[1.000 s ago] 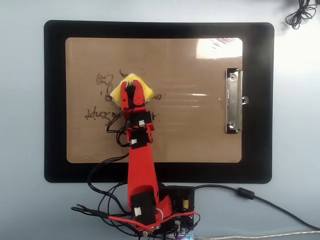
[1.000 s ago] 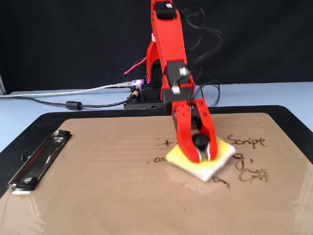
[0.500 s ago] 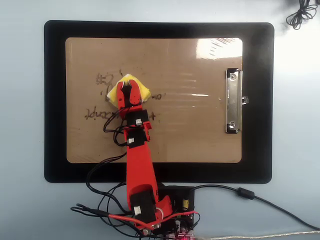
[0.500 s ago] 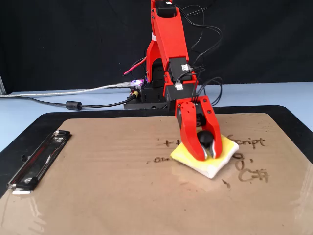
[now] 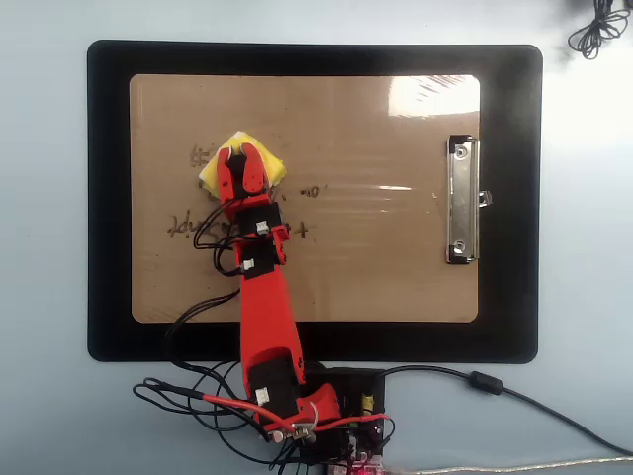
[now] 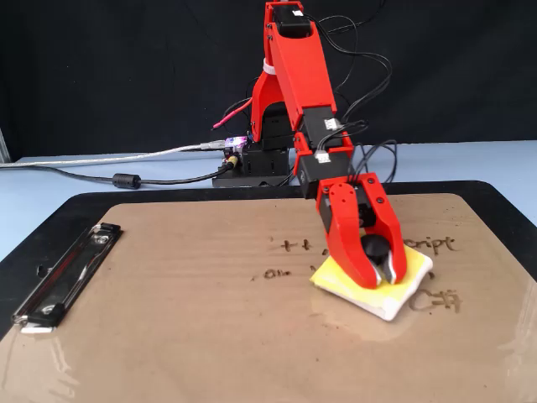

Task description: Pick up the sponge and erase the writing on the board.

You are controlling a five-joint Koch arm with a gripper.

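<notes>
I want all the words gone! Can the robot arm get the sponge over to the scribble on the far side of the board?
Probably yes. The gripper holds the sponge by its knob, flat on the board, right beside the remaining writing. Nothing lies between them.

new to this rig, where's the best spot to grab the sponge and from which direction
By the black round knob standing up at the centre of the sponge, from above. The pad lies flat on the board, so its edges give little purchase. The gripper is closed on that knob this way.
</notes>
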